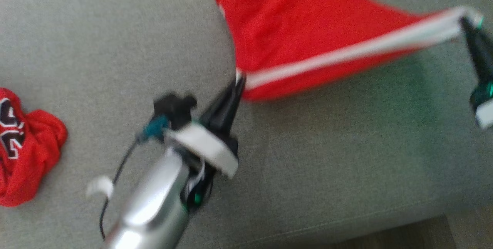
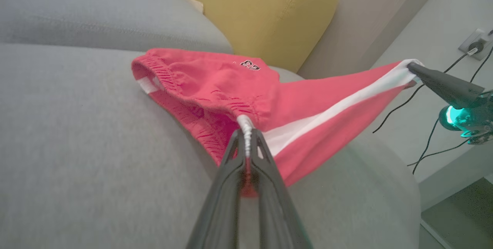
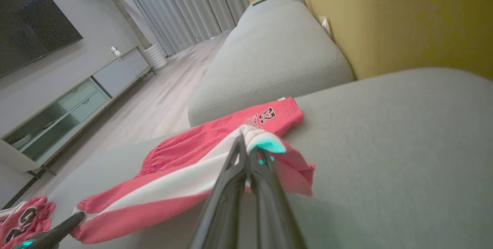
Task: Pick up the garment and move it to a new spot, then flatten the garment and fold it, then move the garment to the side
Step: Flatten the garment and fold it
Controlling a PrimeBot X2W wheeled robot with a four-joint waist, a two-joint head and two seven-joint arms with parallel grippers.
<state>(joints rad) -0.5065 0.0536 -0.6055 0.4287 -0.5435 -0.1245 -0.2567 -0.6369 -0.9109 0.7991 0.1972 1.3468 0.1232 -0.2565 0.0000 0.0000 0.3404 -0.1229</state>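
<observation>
Closest in, our left claw is pressed together on the waistband corner of the shorts, with the white end of the side stripe bunched between its fingers. Out to its right, our right claw pinches the other end of that stripe at the leg hem, fingers shut on the cloth. The striped edge runs taut from one claw to the other, lifted off the grey sofa seat, and casts a shadow there.

Beyond the line between the claws, the rest of the red cloth sags down onto the seat. The gathered elastic waist lies just past the left claw, and the far leg, with its printed number, rests flat further on.

Well off to the left of the left claw, a second red garment sits crumpled, apart from our work. Farther still, behind the shorts, stands a yellow back cushion.

As we judge it, the pick-up is done. Both claws have the garment and it is half raised, stretched along one side, which suits either carrying it across or spreading it out. We cannot tell whether this is already the new spot. What is left is most of the job: laying the shorts down, smoothing them flat, folding them (no fold shows yet), and shifting the folded bundle to the side.
</observation>
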